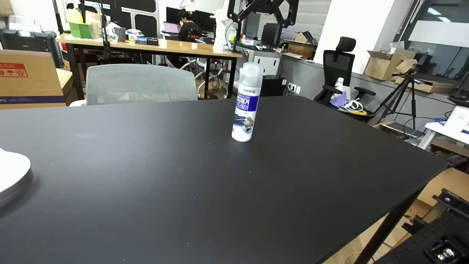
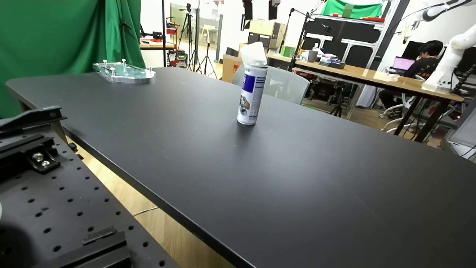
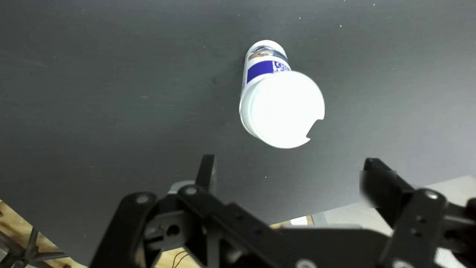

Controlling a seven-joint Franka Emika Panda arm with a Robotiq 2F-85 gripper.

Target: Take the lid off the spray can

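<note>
Lid [image 2: 254, 55] is sitting atop the spray can [image 2: 251, 96], tilting leftward against the can's line in an exterior view; how firmly it is seated I cannot tell. In the wrist view it is showing as a bright disc, notched at its right side.

Nearest, on the left of an exterior view, a perforated black plate [image 2: 95, 204] is lying just beside the black table [image 2: 208, 167]. On the table the can is standing upright, its blue label band and dark print showing. Gripper [image 3: 290, 160] is hovering higher than the can, apart from the lid: released, its fingers [image 3: 205, 169] standing wide apart.

Toward the table's far left end, a clear panel [image 2: 130, 74] with white pegs [image 2: 124, 64] is resting on the surface. Past the far edge, a grey mesh chair [image 1: 141, 82] is standing, visible in both exterior views.

Farther back, a wooden desk [image 1: 181, 46] is holding assorted items [image 1: 144, 40] on its left part, and a white robot arm [image 1: 221, 31] is standing at its right end. Beyond, a person [image 1: 190, 32] is sitting before a laptop [image 1: 171, 28], its screen glowing purple.
</note>
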